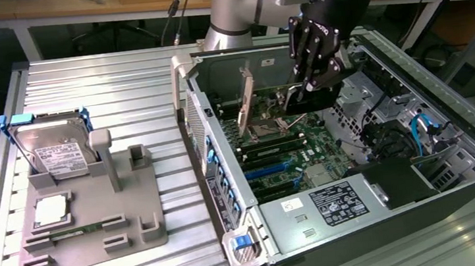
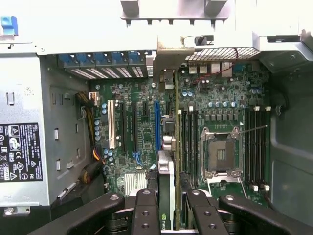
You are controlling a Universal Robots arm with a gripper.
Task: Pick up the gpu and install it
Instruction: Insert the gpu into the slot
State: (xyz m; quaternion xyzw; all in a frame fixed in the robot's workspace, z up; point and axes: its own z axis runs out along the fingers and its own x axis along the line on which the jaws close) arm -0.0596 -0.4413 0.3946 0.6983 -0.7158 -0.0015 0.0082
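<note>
Black gripper [image 2: 168, 208] fingers [image 2: 145, 210] clamp the gpu [image 2: 166, 196] edge-on inside the open computer case [image 1: 448, 124], holding the thin card on its edge over the green motherboard [image 2: 146, 127]. Seen from the wrist view, the card's long axis runs in line with the expansion slots, its silver metal bracket [image 2: 168, 61] reaching the rear wall of the case beside the row of blue slot clips [image 2: 102, 58]. The card sits between the blue expansion slot [image 2: 157, 125] and the bank of dark memory slots [image 2: 188, 142], close to both. Just past those lies the bare processor socket [image 2: 220, 156] with its metal frame. A silver-grey power supply [image 1: 337, 203] with a white-printed black label fills one end of the case. In the exterior view the gripper [image 1: 308, 89] hangs inside the case, which rests on a ribbed metal table [image 1: 99, 81]. Well apart from the case, toward the exterior view's left, a grey parts holder [image 1: 95, 207] carries a silver hard drive [image 1: 54, 149] in a blue frame, a processor chip [image 1: 51, 209] and a slim green memory stick [image 1: 75, 231].
</note>
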